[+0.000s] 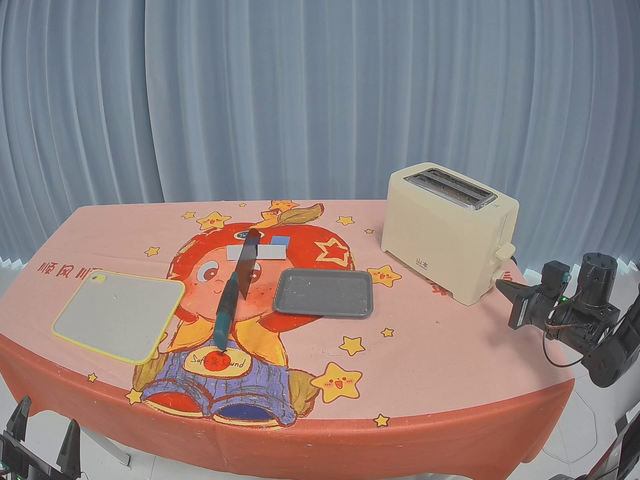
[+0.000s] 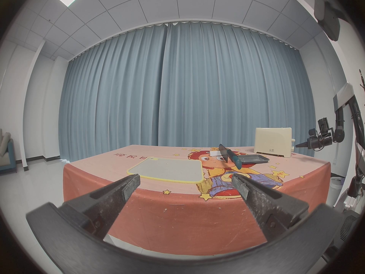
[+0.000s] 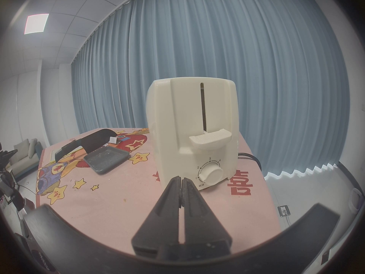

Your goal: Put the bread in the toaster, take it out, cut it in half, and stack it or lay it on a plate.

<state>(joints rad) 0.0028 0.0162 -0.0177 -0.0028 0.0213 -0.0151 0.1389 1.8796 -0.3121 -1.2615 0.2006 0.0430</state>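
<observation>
**A:** Where's the bread?

**B:** I can't make it out. The slots on top of the toaster [image 1: 450,231] look dark from the head view. The lever [image 3: 210,137] sits at the bottom of its track, so the slice is probably down inside, but that's a guess.

**A:** And the arms?

**B:** The right tool [image 3: 181,181] has its fingers pressed together with nothing between them. It hangs over the right end of the counter [image 1: 433,348], pointing at the toaster's lever end. The left tool [image 2: 185,180] is spread wide and empty, low off the near left corner.

**A:** What could go wrong from here?

**B:** Mostly the toaster shifting. It's light-looking and stands near the far right edge. A closed tool hooking or nudging the lever off-centre could slide or twist it instead of releasing anything. The dial [image 3: 210,173] sits right below the lever, so aiming low would catch that instead.

**A:** Later on?

**B:** The knife [image 1: 233,288] lies mid-counter with its blade raised, between the cutting board [image 1: 120,313] on the left and the grey tray [image 1: 325,292]. An arm carrying toast across to the board could clip it. A slice gripped at one thin edge could also tear or drop.
</observation>
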